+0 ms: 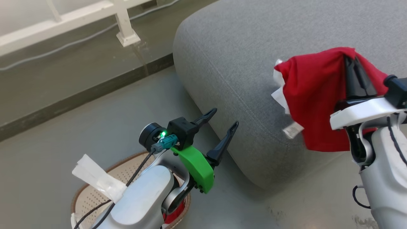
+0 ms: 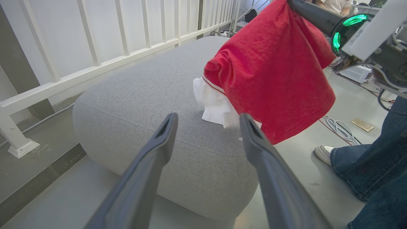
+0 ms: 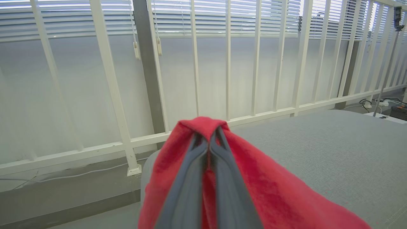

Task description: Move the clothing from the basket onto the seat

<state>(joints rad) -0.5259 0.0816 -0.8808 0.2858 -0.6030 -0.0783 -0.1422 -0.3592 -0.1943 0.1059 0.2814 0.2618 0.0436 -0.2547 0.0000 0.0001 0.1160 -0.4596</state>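
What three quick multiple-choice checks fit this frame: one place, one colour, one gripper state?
1. Where is the basket?
A. on the seat
B. on the floor below the left arm
C. hung on the railing

2. Main colour of the garment held by the right gripper?
A. blue
B. grey
C. red

3. State of the left gripper?
A. open, empty
B. shut on cloth
C. shut on a handle

Key:
1 B, the head view shows it on the floor under that arm.
2 C, red cloth drapes over that gripper.
3 A, its jaws stand apart with nothing between.
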